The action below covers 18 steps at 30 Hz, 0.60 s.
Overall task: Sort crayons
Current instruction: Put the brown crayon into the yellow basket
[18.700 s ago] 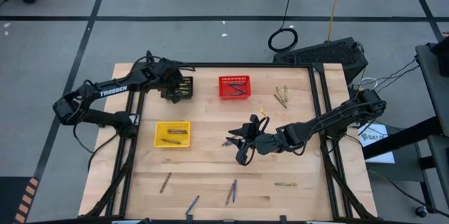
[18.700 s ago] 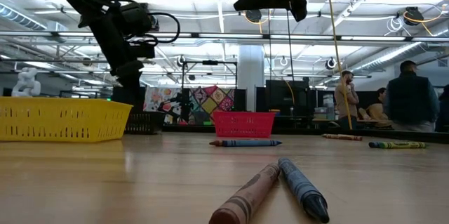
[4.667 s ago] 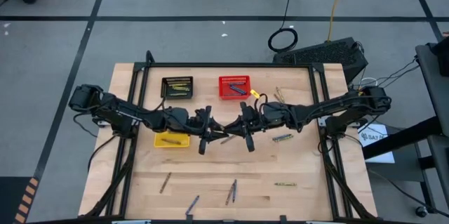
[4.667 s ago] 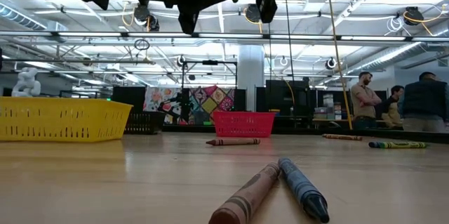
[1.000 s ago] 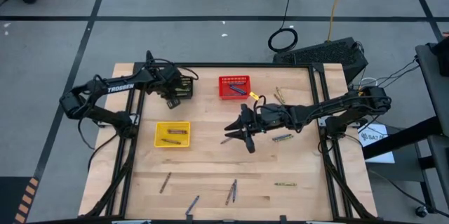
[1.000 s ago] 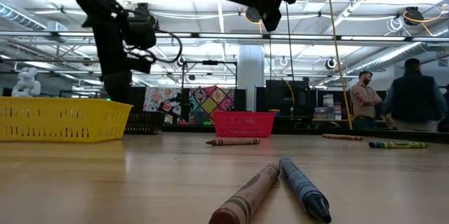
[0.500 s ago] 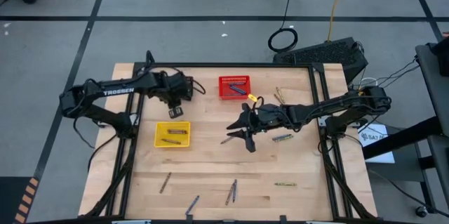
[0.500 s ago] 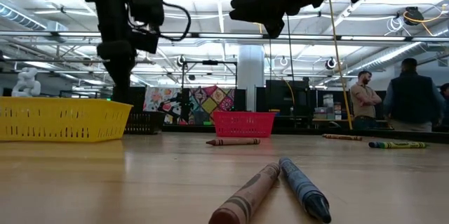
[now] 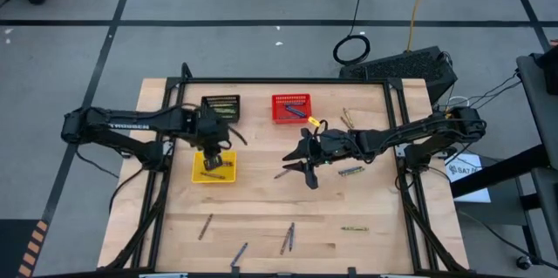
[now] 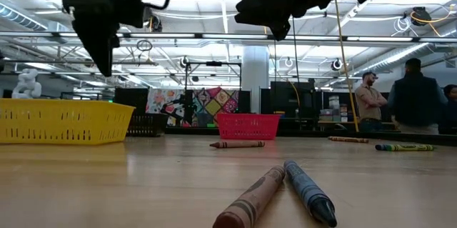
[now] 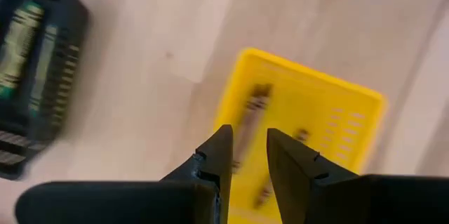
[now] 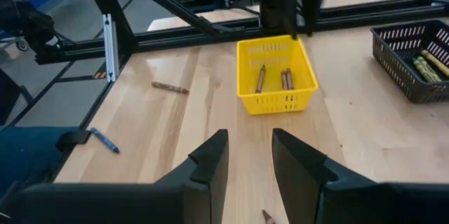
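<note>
From above, the left gripper [image 9: 212, 158] hangs over the upper edge of the yellow basket [image 9: 228, 176], left of centre on the table [image 9: 261, 226]. The right gripper [image 9: 296, 162] sits near the middle, just above a brown crayon [image 9: 282, 173]. A black basket [image 9: 220, 106] and a red basket [image 9: 291, 107] stand toward the top of the table. Loose crayons [image 9: 288, 237] lie scattered along the lower part, and a few more [image 9: 350, 119] at the upper right.

At table height, two crayons, brown [image 10: 250, 201] and blue [image 10: 308, 191], lie side by side in the lower middle. The yellow basket [image 10: 64, 121] is at the left, the red one [image 10: 248, 125] at centre. People [image 10: 419, 106] stand at the far right.

From the left wrist, the fingers [image 11: 217, 155] stand a narrow gap apart with nothing between them, above the yellow basket [image 11: 351, 122], which holds brown crayons [image 11: 251, 115]. The black basket [image 11: 42, 76] at the left edge holds yellow-green ones.

From the right wrist, the fingers [image 12: 210, 159] are a little apart and empty. Beyond them the yellow basket [image 12: 275, 102] holds three brown crayons [image 12: 284, 78], with the left gripper [image 12: 293, 10] above it. A brown crayon [image 12: 170, 87] and a blue one [image 12: 105, 140] lie loose at left.
</note>
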### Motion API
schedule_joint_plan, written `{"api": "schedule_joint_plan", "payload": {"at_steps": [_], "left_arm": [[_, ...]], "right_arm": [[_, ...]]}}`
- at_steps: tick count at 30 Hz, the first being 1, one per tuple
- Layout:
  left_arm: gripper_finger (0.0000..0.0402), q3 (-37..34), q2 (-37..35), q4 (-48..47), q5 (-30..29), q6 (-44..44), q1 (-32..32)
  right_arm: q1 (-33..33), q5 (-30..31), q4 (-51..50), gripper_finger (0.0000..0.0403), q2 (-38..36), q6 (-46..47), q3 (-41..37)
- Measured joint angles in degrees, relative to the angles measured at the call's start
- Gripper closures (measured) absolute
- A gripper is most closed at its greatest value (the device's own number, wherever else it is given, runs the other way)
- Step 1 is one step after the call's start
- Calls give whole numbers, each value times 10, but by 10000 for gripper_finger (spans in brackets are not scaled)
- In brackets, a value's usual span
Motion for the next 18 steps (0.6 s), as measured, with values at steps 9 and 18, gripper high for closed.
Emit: {"api": "schedule_joint_plan", "payload": {"at_steps": [9,18], "left_arm": [[315,0,0,0,1,-189,-153],[315,0,0,12,-40,-425,-315]], "right_arm": [[0,2,-38,305,0,27,0],[0,4,-36,305,0,40,0]]}}
